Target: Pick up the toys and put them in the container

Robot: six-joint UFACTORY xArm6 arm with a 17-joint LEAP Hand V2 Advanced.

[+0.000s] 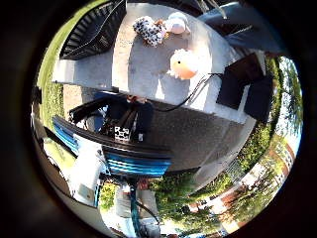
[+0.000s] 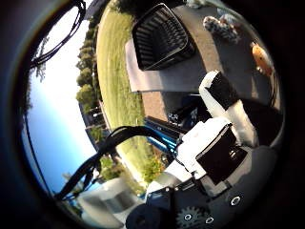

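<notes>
In the little finger side view an orange toy [image 1: 183, 65] lies on a pale slab [image 1: 139, 64]. A black and white chequered toy [image 1: 149, 30] and a pale pink toy [image 1: 176, 22] lie further along the slab. The container, a black mesh basket [image 1: 94, 35], stands at the slab's edge beside the grass. The thumb side view shows the basket [image 2: 167, 38] and the orange toy [image 2: 259, 57] too. My hand [image 2: 221, 129] is high above the slab, away from all the toys. Its fingers [image 1: 245, 84] look relaxed and hold nothing.
Grass [image 2: 114, 67] borders the slab beside the basket. A blue and black frame [image 1: 114, 154] stands on the paving below the hand. Trees [image 2: 86, 95] and sky lie beyond.
</notes>
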